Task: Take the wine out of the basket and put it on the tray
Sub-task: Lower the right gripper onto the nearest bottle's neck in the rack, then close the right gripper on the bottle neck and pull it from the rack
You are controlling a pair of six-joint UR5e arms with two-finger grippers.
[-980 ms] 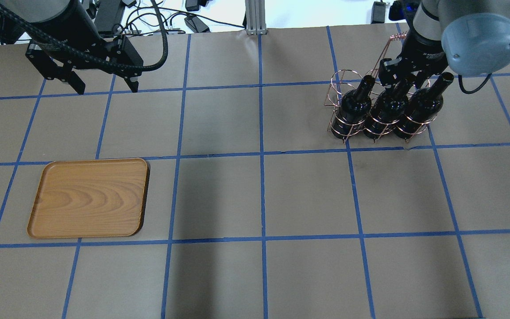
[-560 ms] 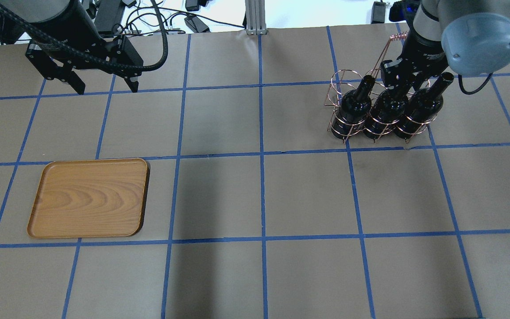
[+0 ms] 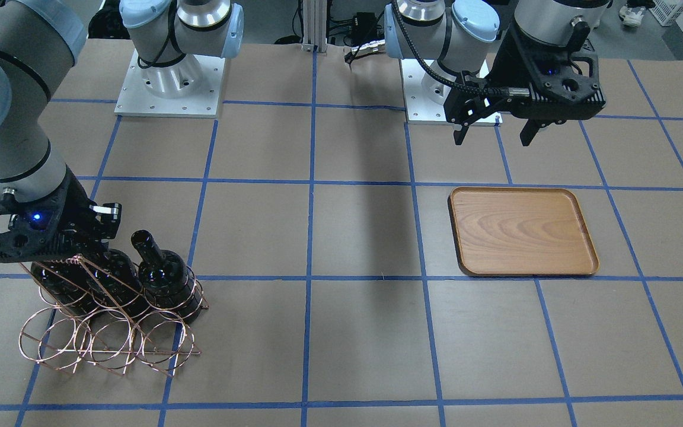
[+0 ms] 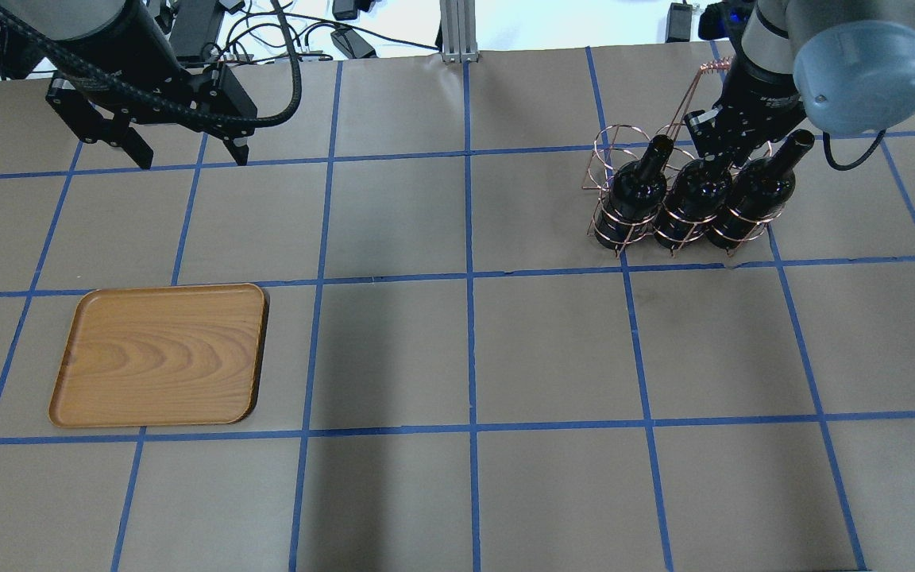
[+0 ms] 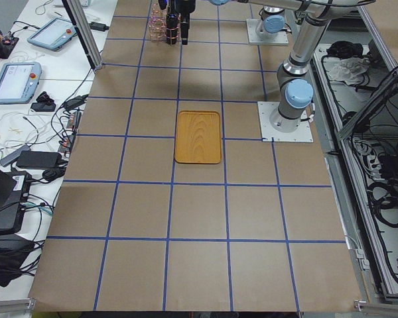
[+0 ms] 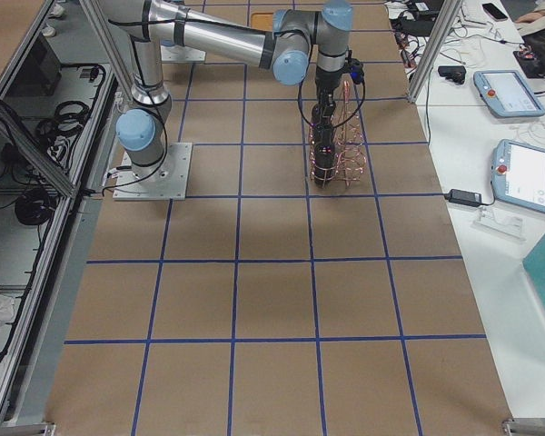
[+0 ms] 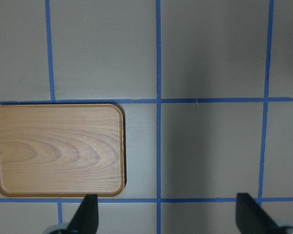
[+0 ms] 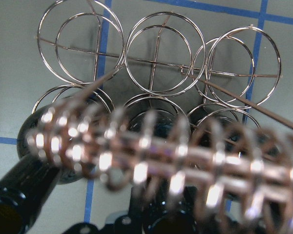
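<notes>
Three near-black wine bottles stand in the front row of the copper wire basket at the far right: the left bottle, the middle bottle and the right bottle. My right gripper is down over the middle bottle's neck, beside the coiled handle. Its fingers are hidden, so I cannot tell if they grip. One bottle stands free of it in the front-facing view. My left gripper hangs open and empty beyond the wooden tray, which lies bare at the near left.
The basket's back row of rings holds nothing. The table is brown paper with a blue tape grid. Cables and a metal post sit beyond the far edge. The tray also shows under my open left fingers.
My right gripper has shifted slightly over the middle bottle's neck and its visible outline has narrowed. The left arm, the tray and the bottles have not moved.
</notes>
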